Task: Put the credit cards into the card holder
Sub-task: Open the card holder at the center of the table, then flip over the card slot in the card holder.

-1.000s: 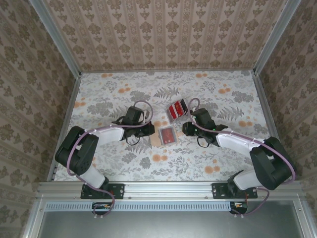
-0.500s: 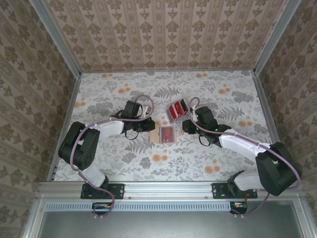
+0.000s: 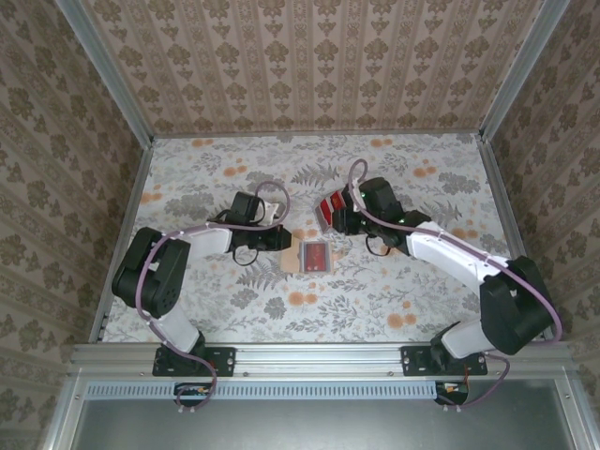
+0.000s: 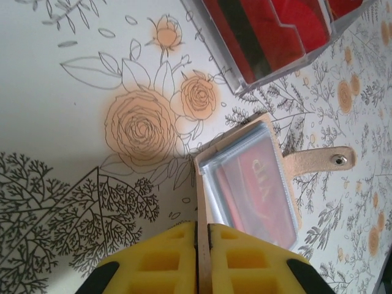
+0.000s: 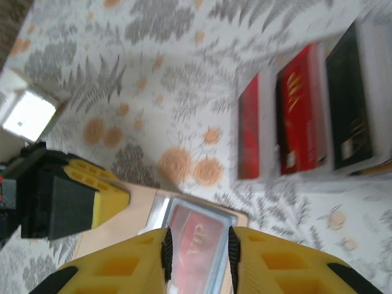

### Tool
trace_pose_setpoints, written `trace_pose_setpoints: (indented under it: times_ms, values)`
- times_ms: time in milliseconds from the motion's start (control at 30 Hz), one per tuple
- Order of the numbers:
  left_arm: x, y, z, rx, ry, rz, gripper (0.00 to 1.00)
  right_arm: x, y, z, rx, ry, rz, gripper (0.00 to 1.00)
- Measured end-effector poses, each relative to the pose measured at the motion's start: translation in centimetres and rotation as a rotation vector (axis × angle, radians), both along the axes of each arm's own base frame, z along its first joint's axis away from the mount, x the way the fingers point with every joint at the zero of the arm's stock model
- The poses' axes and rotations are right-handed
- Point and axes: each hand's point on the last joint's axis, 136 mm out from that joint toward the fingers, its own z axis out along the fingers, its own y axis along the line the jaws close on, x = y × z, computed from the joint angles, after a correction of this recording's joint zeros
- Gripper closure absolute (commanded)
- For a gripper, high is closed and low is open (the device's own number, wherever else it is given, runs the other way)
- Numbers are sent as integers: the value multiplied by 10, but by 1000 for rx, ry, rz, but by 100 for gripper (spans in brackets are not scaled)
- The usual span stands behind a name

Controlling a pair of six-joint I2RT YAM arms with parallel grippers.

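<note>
my left claw (image 4: 202,245): clamped shut on holder (image 4: 202,190) edge, pinning it open, flat on table | my right claw (image 5: 199,245): part-open, empty, above holder, near tray (image 4: 275,72) | cards (image 5: 297,116): one red in holder pocket, rest in tray, likely my next fetch

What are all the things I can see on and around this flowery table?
card holder: one, tan with a clear pocket, lying open mid-table
pocketed card: one, red, inside the card holder
credit cards: at least three, two red and one dark, in the clear tray
clear tray: one, transparent, just beyond the card holder
table: one, white floral cover with orange blooms
walls: beige patterned, on three sides
left arm, right arm: black and white, based at the near edge
left end effector: yellow fingers, shut on the card holder's tan edge
right end effector: yellow fingers, open, near the card holder
</note>
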Motion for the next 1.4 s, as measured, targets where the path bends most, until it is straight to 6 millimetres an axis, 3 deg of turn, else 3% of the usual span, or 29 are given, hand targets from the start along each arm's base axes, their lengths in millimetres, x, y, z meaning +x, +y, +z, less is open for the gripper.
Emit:
trace_pose_setpoints:
  times_ms: [133,300,400,500,633,733,1267,1400]
  values:
    - [-6,-3,-5,-30,12,-22,89,-15,4,-29,-41,108,3,68]
    - [-7,-4,-13,-49,38,-28,89,-20,6,-35,-56,159,-6,67]
    - [-4,4,-16,-51,50,-3,89,-24,22,-41,-34,198,9,66]
    - [-3,9,-19,-53,60,18,89,-36,32,-64,-20,285,9,64]
    - [-3,10,-19,-59,70,28,89,-50,30,-97,-35,394,-23,62]
    - [-3,9,-18,-64,66,25,89,-54,29,-110,-34,438,-39,62]
    - [-2,10,-18,-64,66,29,89,-51,37,-113,-33,442,-52,61]
    - [-2,10,-18,-64,66,29,89,-47,31,-95,-44,391,-73,61]
